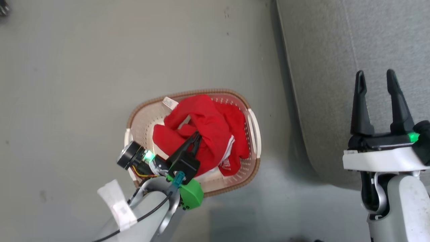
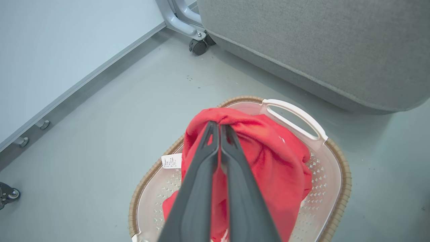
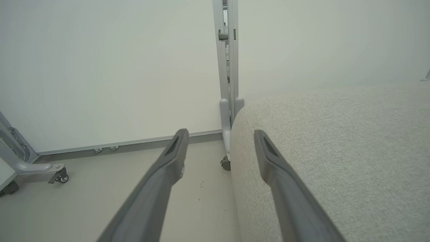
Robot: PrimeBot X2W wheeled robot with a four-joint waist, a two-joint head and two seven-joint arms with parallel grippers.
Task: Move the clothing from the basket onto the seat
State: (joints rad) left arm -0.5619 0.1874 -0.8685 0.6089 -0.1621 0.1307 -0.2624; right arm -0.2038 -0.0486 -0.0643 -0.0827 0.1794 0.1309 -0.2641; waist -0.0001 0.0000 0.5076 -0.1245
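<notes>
The red clothing [image 1: 208, 127] is bunched up in the cream basket [image 1: 142, 117] on the grey floor. My left gripper [image 1: 197, 136] is shut on a fold of the clothing [image 2: 268, 158], and in the left wrist view the fabric drapes over its tips [image 2: 219, 125] above the basket [image 2: 336, 181]. White trim and lettering show at the garment's lower edge. The light grey seat [image 1: 352, 43] lies to the right of the basket. Over the seat's edge my right gripper [image 1: 376, 78] stands open and holds nothing; the seat [image 3: 336, 151] lies under its right finger.
White panel walls on wheeled metal feet [image 3: 55, 173] stand behind the floor area. A caster [image 2: 197, 47] sits by the seat's corner. A paper label [image 2: 171, 161] hangs at the basket's rim.
</notes>
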